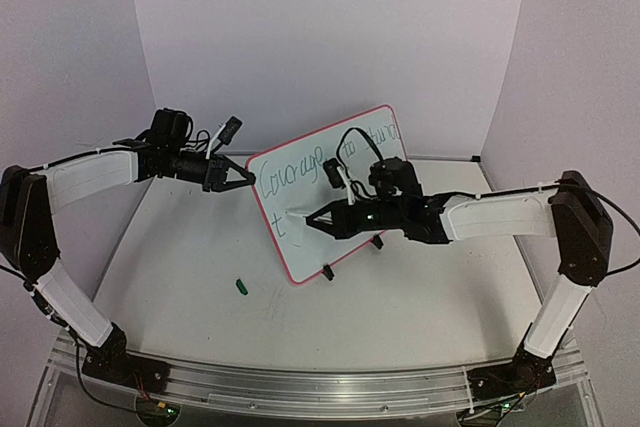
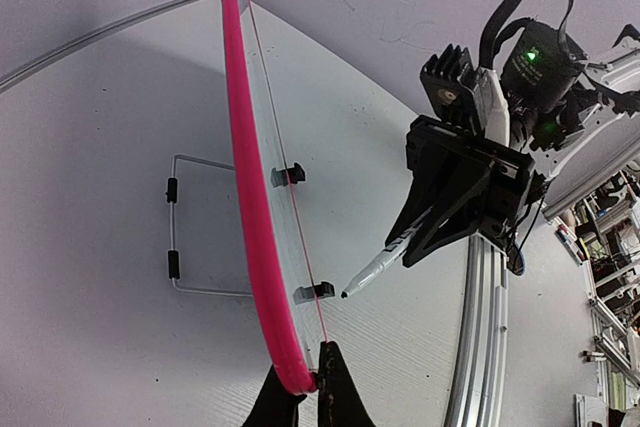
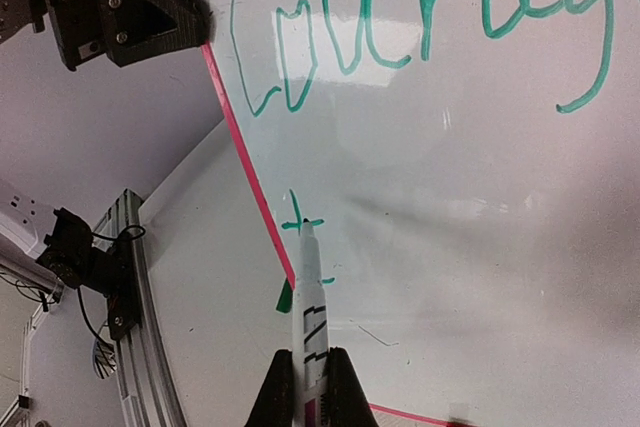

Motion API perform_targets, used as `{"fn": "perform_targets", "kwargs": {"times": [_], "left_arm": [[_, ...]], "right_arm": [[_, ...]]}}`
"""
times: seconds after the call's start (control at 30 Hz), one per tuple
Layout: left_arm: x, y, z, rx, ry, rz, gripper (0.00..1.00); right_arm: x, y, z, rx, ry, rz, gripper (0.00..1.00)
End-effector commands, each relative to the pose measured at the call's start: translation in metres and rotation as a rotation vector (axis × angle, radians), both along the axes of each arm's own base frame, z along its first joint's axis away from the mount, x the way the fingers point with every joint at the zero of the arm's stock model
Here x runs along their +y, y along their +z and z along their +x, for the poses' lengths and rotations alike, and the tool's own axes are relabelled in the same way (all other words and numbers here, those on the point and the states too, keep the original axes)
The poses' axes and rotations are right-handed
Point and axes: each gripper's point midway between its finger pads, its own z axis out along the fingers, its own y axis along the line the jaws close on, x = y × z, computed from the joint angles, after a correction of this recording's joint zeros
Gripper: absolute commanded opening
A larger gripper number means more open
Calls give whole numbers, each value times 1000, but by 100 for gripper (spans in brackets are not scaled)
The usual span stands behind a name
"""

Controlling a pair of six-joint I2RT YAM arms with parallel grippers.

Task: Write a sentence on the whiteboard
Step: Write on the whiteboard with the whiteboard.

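The whiteboard (image 1: 330, 202) stands tilted on the table, with a red-pink frame and two black clip feet (image 1: 327, 272) on its lower edge. The sentence (image 1: 330, 159) is green cursive, "Courage to stand" on the top line and a single "t" (image 3: 302, 222) below it. My left gripper (image 1: 248, 179) is shut on the board's upper left corner; the left wrist view shows its fingers (image 2: 340, 387) pinching the pink frame (image 2: 250, 197). My right gripper (image 3: 305, 392) is shut on a white marker (image 3: 311, 307) whose tip is held off the board, just in front of the "t". The right gripper also shows in the top view (image 1: 312, 218).
A green marker cap (image 1: 241, 287) lies on the table left of the board's lower corner. A wire stand (image 2: 175, 227) props the board from behind. The aluminium base rail (image 1: 300, 382) runs along the near edge. White walls enclose the table.
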Motion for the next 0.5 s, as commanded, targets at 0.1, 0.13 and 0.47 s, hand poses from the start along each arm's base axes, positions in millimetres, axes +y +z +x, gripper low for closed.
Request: {"fn": "perform_targets", "kwargs": {"times": [0.1,0.13,0.47], "left_arm": [[-6,-8,-9,-42,-36,52,0],[-6,-9,-9,-41,-36,53,0],[-6,-11,-8,-38,-34,57,0]], "right_arm": [[2,-9,0,46,31,37,0],[1,-10,2,49,27,35,0],[-2,-16,13,58,-5,26,0]]}}
